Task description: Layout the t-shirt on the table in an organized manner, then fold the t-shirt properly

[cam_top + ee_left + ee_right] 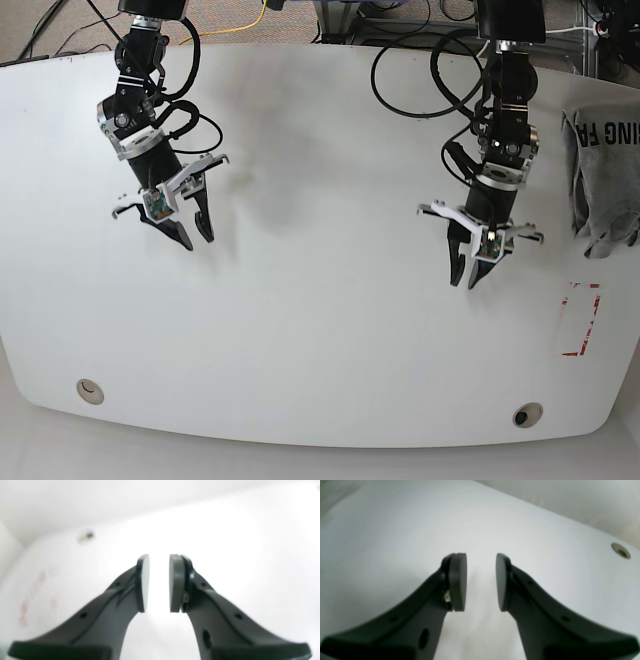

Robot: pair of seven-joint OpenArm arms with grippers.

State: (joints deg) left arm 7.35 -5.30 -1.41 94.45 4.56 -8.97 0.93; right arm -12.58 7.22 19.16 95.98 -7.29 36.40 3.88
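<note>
The grey t-shirt (598, 170) lies crumpled at the table's right edge in the base view, with dark lettering showing on top. It appears in neither wrist view. My left gripper (466, 280) hangs above the white table (320, 330), well to the left of the t-shirt and apart from it. In the left wrist view the left gripper (159, 580) is open by a narrow gap with nothing between its pads. My right gripper (198, 241) hovers over the table's left part, and the right wrist view shows the right gripper (481, 581) open and empty too.
A red dashed rectangle (582, 320) is marked below the t-shirt, faintly visible as a red marking (37, 592). Round grommet holes sit near the front edge (90, 391) (527, 414); a grommet (86, 536) and a grommet (621, 550) show in the wrist views. Black cables (420, 60) trail at the back.
</note>
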